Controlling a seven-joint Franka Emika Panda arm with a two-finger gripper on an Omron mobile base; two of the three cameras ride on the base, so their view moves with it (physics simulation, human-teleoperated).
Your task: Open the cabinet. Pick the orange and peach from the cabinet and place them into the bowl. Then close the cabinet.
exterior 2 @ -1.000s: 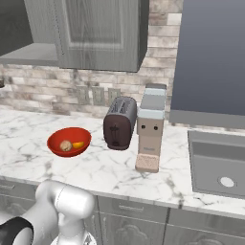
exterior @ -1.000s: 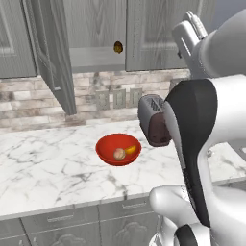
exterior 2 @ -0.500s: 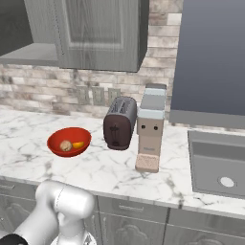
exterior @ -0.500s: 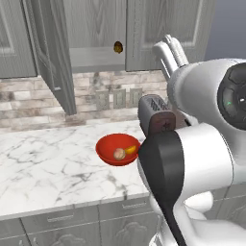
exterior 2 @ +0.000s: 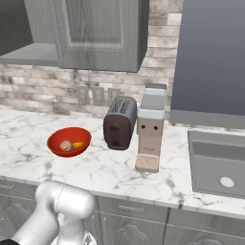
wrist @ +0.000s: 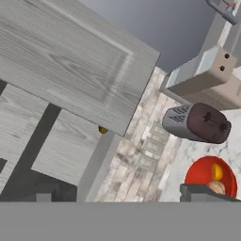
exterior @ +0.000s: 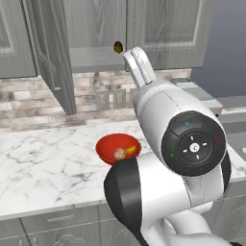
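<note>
I have both fruits down in the bowl (exterior: 117, 148) on the marble tabletop (exterior: 43, 168) — the peach (exterior: 118, 153) sits beside the orange (exterior: 130, 150), just left of the toaster (exterior 2: 120, 123). That leaves the cabinet (exterior: 96, 33): its left door (exterior: 53, 53) swings out toward me, the right door (exterior: 168, 31) looks shut, and a small dark brown-and-yellow object (exterior: 117, 46) sits on the shelf at the opening's right edge. My fingers (wrist: 127, 200) are spread wide and hold nothing; in the hand view they face the cabinet's front and the bowl. By my reckoning, closing is what remains, and the risks sit there. The arm's bulk blocks much of my left base view, so I could misjudge the door's edge and shove it at a bad angle, or clip the bowl while swinging round and spill the fruit. Pushing too near the hinge could leave the door ajar.
</note>
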